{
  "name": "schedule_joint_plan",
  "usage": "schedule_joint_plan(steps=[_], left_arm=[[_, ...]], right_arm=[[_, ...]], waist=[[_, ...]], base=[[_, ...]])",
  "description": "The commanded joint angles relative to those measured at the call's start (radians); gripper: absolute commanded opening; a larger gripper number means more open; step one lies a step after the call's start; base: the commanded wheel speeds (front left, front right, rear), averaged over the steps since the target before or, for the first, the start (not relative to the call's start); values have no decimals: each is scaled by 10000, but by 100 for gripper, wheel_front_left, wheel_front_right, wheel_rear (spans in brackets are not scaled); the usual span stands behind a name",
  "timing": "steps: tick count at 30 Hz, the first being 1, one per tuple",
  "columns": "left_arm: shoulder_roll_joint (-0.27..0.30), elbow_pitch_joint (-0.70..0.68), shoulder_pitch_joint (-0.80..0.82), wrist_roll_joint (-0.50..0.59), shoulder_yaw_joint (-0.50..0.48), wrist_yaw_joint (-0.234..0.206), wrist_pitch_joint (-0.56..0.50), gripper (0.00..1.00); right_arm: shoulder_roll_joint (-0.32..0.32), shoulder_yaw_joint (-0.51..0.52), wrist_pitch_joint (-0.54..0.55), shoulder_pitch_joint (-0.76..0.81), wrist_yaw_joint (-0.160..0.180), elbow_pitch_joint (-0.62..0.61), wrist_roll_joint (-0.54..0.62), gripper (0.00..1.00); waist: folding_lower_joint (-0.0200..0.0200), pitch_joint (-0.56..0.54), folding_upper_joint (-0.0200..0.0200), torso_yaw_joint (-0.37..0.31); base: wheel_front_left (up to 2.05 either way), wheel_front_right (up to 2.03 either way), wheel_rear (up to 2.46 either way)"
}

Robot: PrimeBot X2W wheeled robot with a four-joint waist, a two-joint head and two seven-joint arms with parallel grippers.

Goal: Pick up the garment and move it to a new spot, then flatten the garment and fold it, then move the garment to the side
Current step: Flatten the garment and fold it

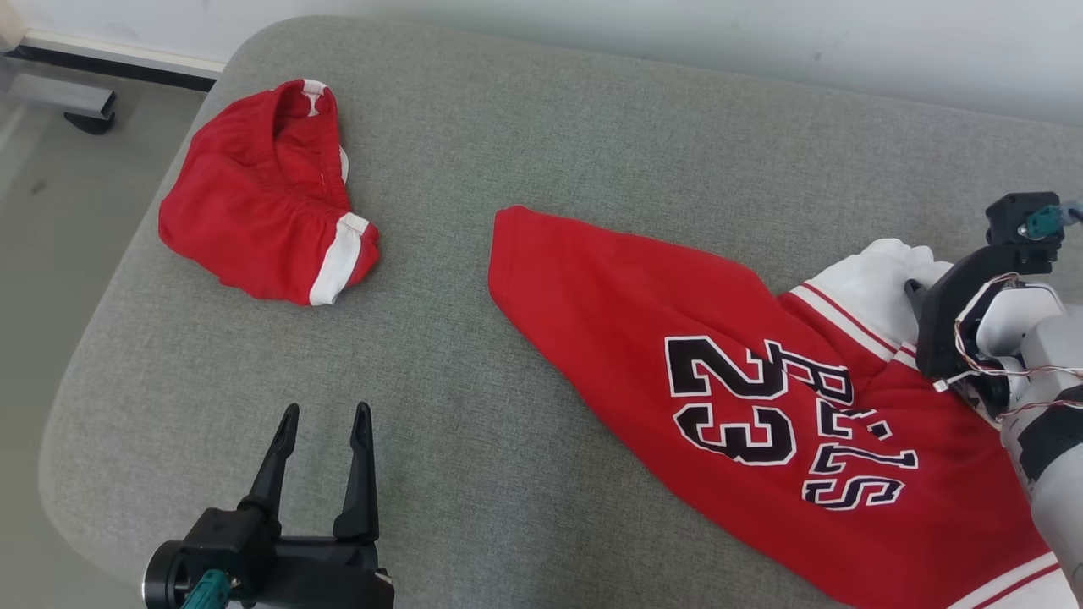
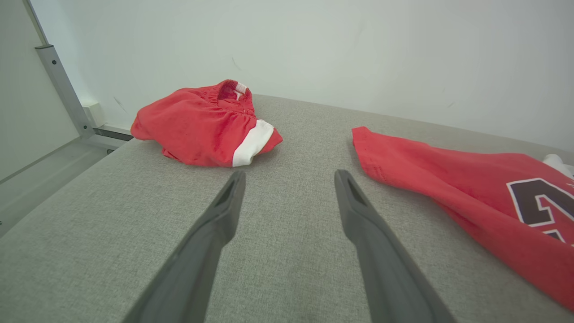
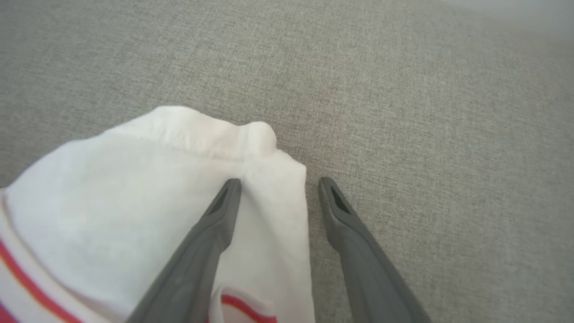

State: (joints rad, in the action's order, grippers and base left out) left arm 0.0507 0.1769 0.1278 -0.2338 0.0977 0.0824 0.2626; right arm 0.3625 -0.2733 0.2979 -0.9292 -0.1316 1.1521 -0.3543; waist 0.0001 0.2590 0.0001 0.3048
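**Your right gripper (image 3: 278,186) straddles the white sleeve edge (image 3: 134,179) of the red number-23 jersey (image 1: 634,338).**
Its jaws stand apart, unclenched: one finger over the white cloth, the other over the bare grey cushion (image 1: 508,127). The jersey lies spread on your right. Your left gripper (image 1: 327,414) hovers released at lower left. The crumpled red shorts (image 1: 254,194) lie apart at far left.

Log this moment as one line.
stage: pick-up | right gripper: open, straddling jersey white edge | left gripper: open, empty | shorts: apart, untouched
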Motion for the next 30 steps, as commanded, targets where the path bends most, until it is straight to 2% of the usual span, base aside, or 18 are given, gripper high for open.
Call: schedule_joint_plan(steps=[1,5,10,17,24,30], left_arm=[[-6,10,90,-37,-2,-28,33,100],[-7,-12,95,-40,-13,-36,33,100],[-6,-44,143,-33,-33,-32,33,100],[-6,5,230,-83,74,3,33,100],[-6,55,409,-225,285,18,33,100],[-7,66,423,-303,368,-12,33,100]], right_arm=[[-122,-135,33,148,21,127,-84,0],[5,-292,-291,-85,21,-76,-241,0],[348,-579,-1250,-734,21,-572,-353,0],[939,-908,-2072,-2197,21,-824,-153,0],[1510,-1024,-2736,-3800,21,-516,417,0],[1564,-1036,-3387,-4615,21,114,977,0]], waist=[[-1,-8,-1,-23],[-1,-1,-1,-73],[-1,78,-1,-162],[-1,194,-1,-188],[-1,409,-1,53],[-1,515,-1,271]], base=[[0,0,0],[0,0,0],[0,0,0],[0,0,0],[0,0,0],[0,0,0]])
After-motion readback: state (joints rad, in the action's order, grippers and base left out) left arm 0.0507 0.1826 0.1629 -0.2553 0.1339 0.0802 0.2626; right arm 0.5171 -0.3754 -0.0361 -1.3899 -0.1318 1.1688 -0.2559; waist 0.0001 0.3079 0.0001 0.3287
